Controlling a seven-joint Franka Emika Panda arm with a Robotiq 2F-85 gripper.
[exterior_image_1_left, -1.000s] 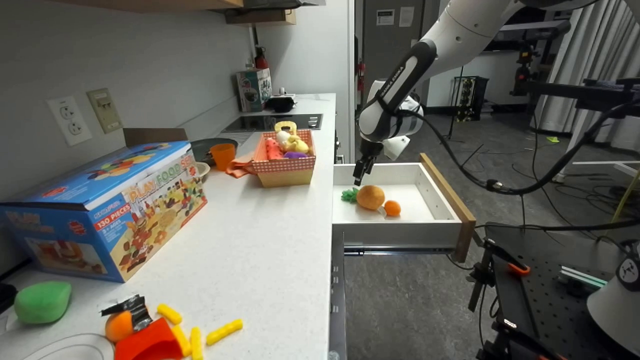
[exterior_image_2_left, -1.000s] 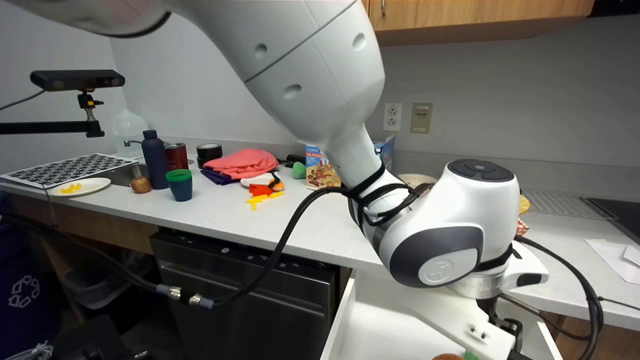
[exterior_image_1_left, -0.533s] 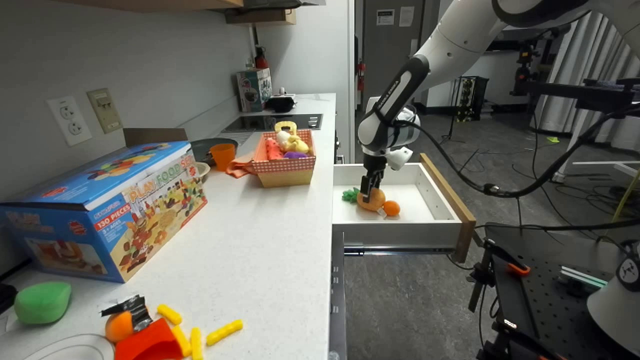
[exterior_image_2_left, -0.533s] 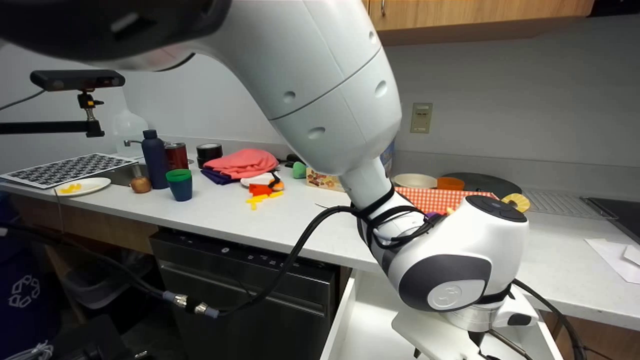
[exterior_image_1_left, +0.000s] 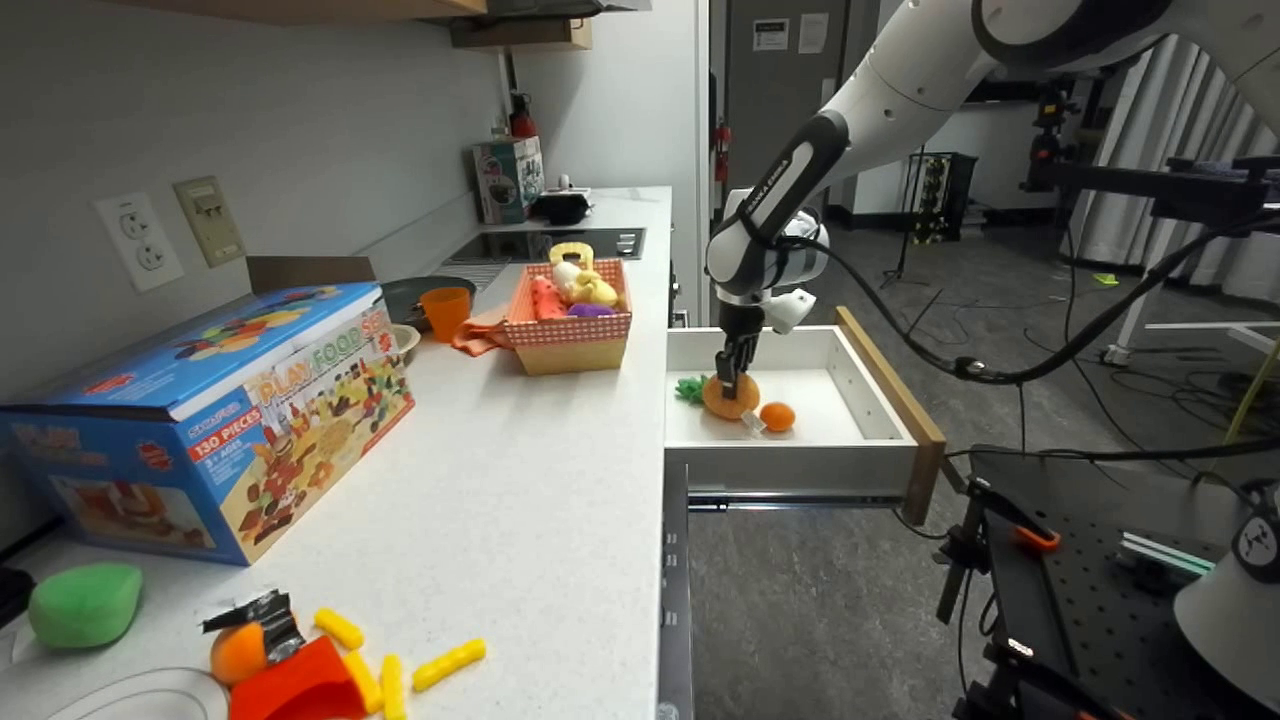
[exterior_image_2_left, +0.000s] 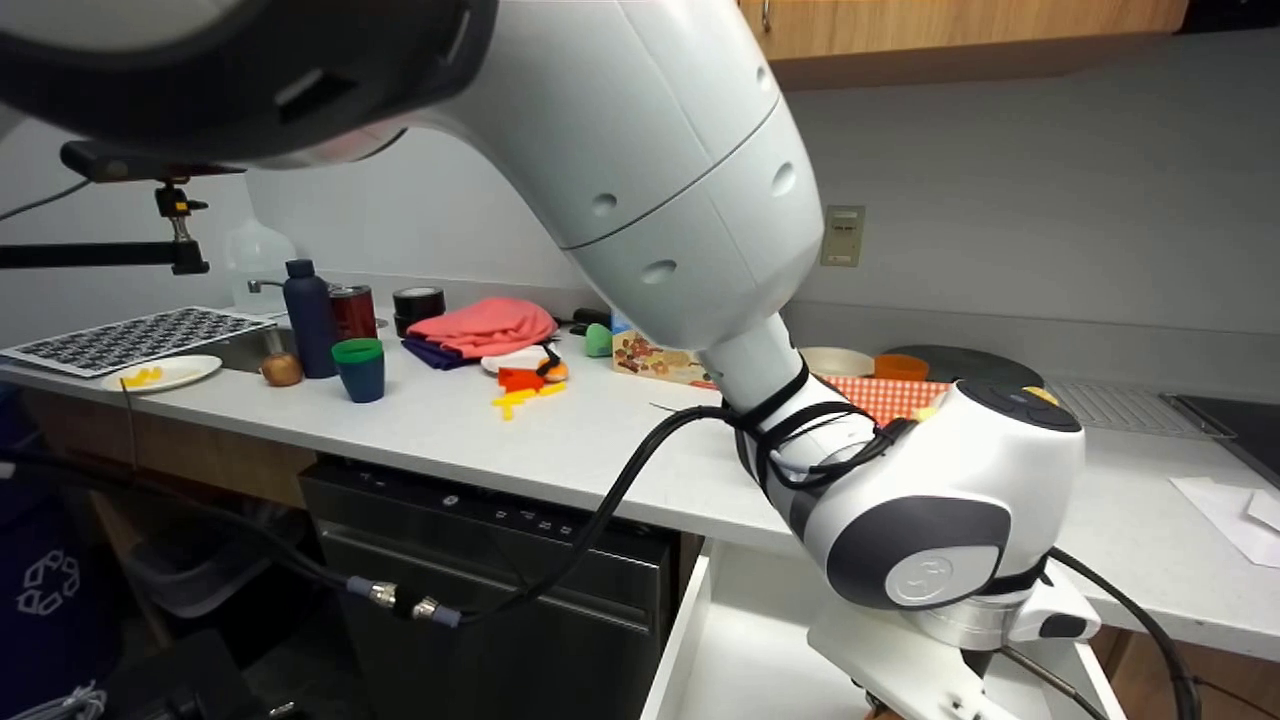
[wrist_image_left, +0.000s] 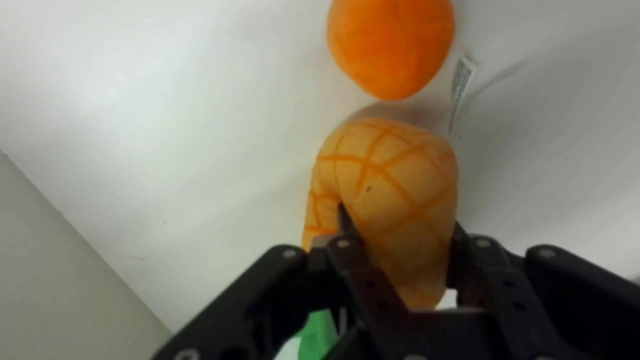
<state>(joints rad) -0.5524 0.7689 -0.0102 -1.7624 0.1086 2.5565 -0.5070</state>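
While the gripper (wrist_image_left: 401, 227) is still closing, the toy pineapple (wrist_image_left: 395, 185) is between its fingers (wrist_image_left: 370, 285) in the drawer (exterior_image_1_left: 800, 470), not yet secured

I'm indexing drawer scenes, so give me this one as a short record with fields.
Gripper: jaws closing on the toy pineapple, pressing into its side
Lifted: cannot tell
Place: inside the white drawer, which is pulled open
Nearby: round orange toy, not held
Also in drawer: white tag, attachment unclear
Counter: red-checked basket; blue play food box
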